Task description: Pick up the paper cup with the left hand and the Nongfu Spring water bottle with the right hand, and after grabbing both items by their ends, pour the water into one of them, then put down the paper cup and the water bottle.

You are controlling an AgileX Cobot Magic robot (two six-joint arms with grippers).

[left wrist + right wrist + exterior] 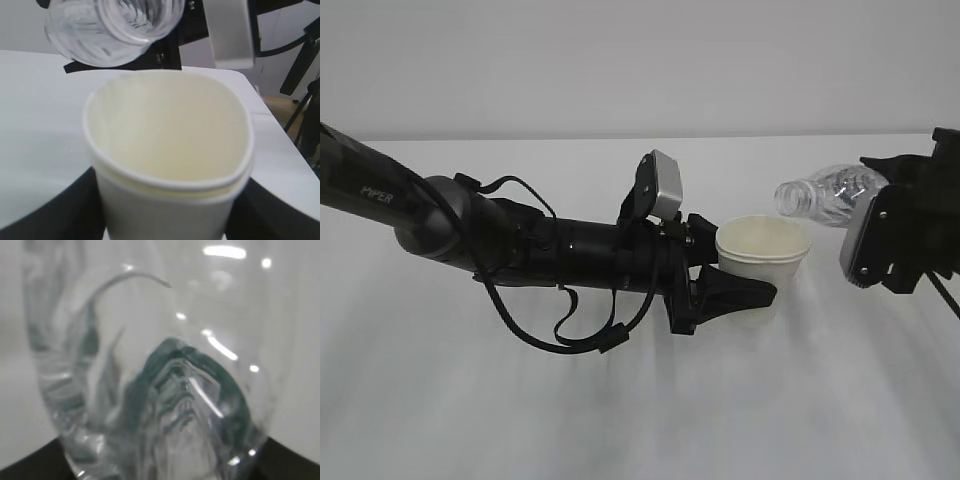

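The left end effector (745,290) grips the cup (763,252) mid-bench, the right end effector (900,215) grips the bottle (828,194) tipped at its 2 o'clock; misaligned, water could spill.

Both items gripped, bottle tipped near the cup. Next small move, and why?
Probably ease the Nongfu Spring water bottle a little further left and tip it more. The right hand holds it nearly on its side, neck toward the paper cup, but the mouth looks level with the rim's far edge rather than over the opening. The left hand grips the cup upright; no stream is visible.
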